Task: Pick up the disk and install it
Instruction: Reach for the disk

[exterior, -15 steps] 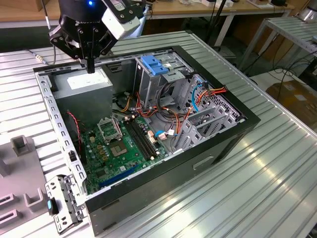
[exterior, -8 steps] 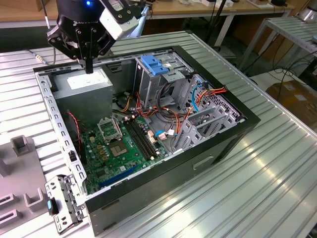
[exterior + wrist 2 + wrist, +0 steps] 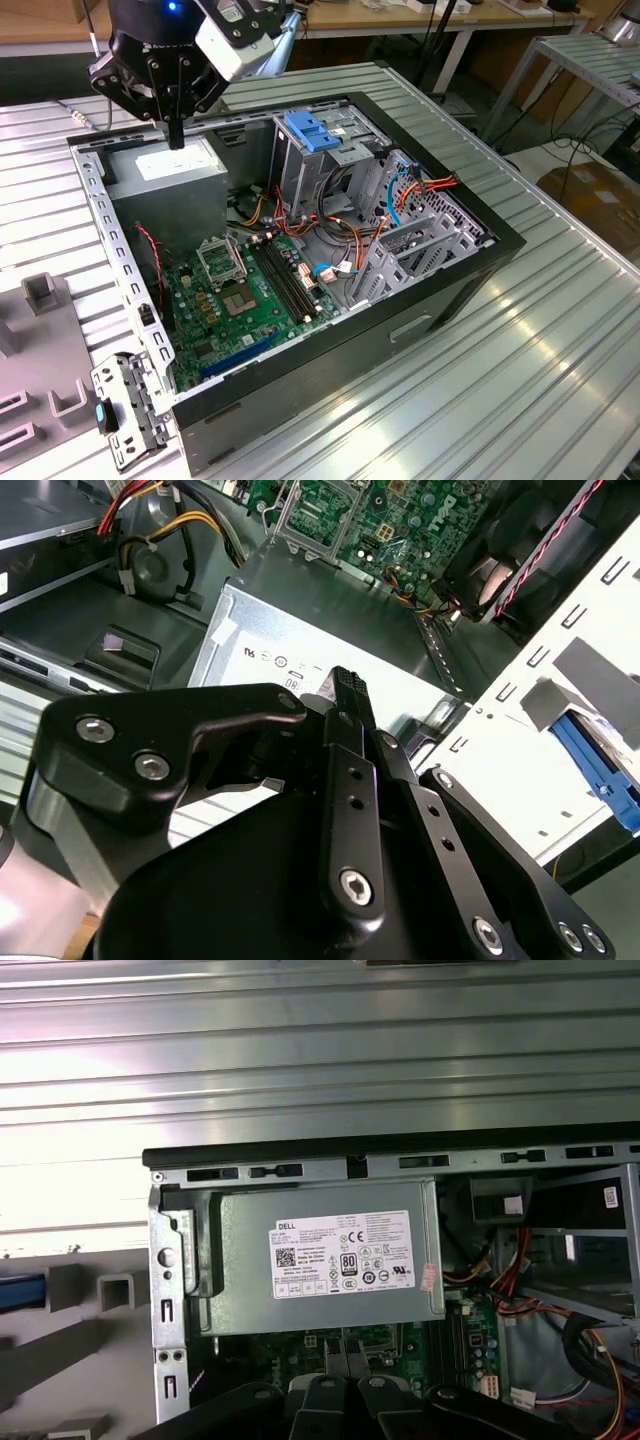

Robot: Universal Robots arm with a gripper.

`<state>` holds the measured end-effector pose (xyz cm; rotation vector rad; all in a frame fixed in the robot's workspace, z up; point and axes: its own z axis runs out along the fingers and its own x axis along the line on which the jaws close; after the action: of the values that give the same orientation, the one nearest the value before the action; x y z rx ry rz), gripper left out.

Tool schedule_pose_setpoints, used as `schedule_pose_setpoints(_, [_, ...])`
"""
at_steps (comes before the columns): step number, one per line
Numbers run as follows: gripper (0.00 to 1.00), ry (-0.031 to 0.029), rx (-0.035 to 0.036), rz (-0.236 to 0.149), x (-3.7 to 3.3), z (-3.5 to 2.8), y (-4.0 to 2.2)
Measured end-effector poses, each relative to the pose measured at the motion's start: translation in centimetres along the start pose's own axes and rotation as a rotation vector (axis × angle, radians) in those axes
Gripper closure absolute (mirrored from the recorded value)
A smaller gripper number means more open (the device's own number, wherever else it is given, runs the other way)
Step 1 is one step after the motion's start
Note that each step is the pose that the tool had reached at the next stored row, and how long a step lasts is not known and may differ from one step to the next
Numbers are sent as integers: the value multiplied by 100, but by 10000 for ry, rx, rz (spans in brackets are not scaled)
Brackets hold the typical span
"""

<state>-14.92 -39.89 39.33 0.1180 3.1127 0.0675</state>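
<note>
end effector over power-supply box

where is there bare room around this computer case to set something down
The ribbed table on the exterior view's right of the computer case is bare. Inside is crowded: cables beside the drive cage, the circuit board filling the floor. The gripper hangs over the power supply.

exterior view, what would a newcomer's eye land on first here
The open computer case on the ribbed metal table, its green motherboard bare, takes the middle. A bright blue plastic bracket tops the drive cage inside it. The black gripper hangs over the grey power supply at the exterior view's upper left.
</note>
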Motion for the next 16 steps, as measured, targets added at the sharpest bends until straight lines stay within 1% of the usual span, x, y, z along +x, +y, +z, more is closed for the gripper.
schedule_pose_setpoints(16, [89, 1, -1, 0, 81, -2, -6])
